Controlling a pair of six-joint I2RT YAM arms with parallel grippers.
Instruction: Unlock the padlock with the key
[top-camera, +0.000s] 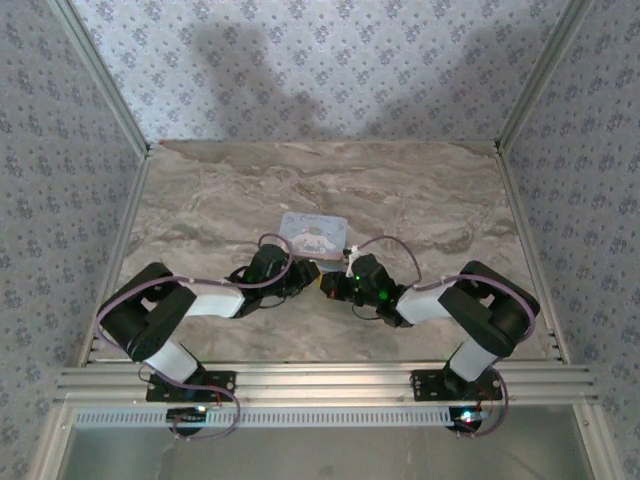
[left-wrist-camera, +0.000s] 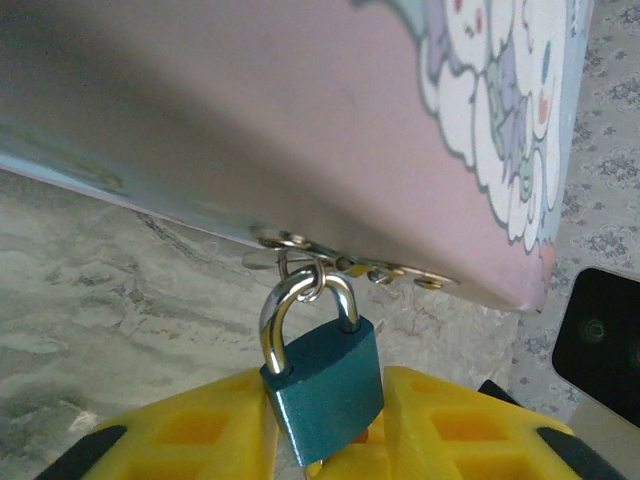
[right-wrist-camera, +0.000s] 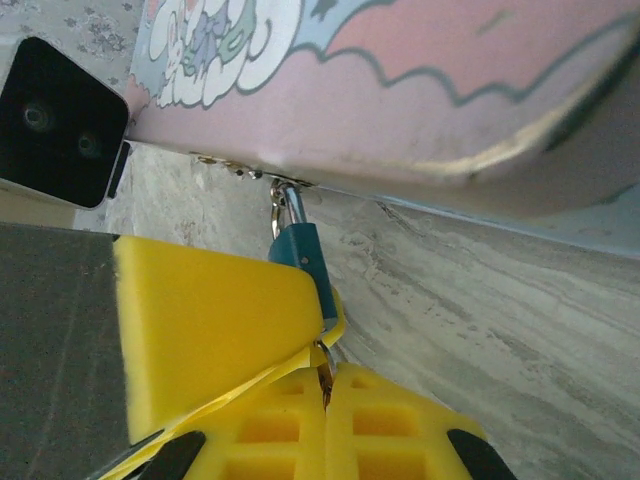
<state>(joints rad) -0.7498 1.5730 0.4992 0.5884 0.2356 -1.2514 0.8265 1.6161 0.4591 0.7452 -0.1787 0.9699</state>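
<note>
while left gripper (left-wrist-camera: 325, 432) closes around padlock (left-wrist-camera: 325, 382), right gripper (right-wrist-camera: 326, 392) clamps key (right-wrist-camera: 324, 376), mostly hidden.

**Marbled Table Boxed In by Flowered Wallpaper**

The table (top-camera: 230, 200) has a grey-beige marbled top, veined in long streaks. Three walls close it in: the back wall (top-camera: 330, 60), the left wall (top-camera: 50, 180) and the right wall (top-camera: 590, 180), all papered pale blue-grey with a small repeating flower print. Slanted aluminium posts (top-camera: 102, 75) rise from the far corners. Ribbed aluminium rails (top-camera: 320, 383) run along the near edge. Soft dark shadows (top-camera: 240, 55) fall across the back wall.
</note>
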